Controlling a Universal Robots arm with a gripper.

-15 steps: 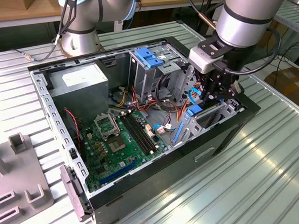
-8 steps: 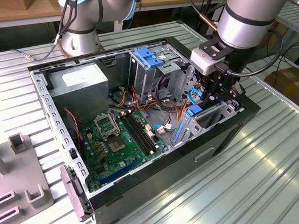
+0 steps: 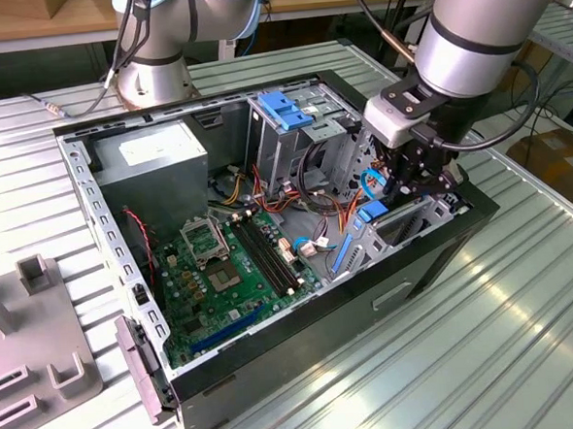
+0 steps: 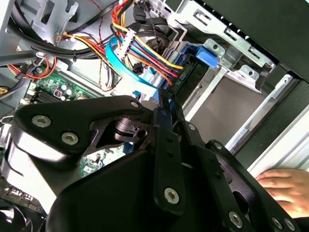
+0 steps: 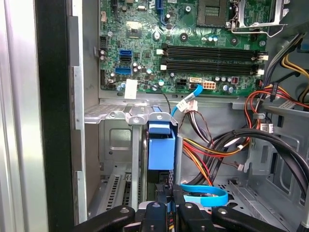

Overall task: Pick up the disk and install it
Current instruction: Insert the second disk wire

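We see the gripper [image 3: 413, 181] lowered into the open computer case [image 3: 229, 393], its fingers [image 5: 164, 212] closed on the blue-framed disk [image 5: 161, 151], which stands on edge in the metal drive bay [image 5: 113, 145] at the case's front end. Beside the bay lie the motherboard [image 3: 226, 267] and a bundle of cables [image 4: 140, 43]; a person's hand [image 4: 285, 186] rests on the table outside the case.

Bright, even light falls from overhead, and the ribbed worktop [image 3: 526, 307] throws broad white glare in the exterior view. Inside the case [image 3: 435, 254], soft shadows gather below the walls. In the second wrist view the black hand [image 4: 166, 123] sits close and soft-edged, while the cables [image 4: 140, 48] behind stay sharp.
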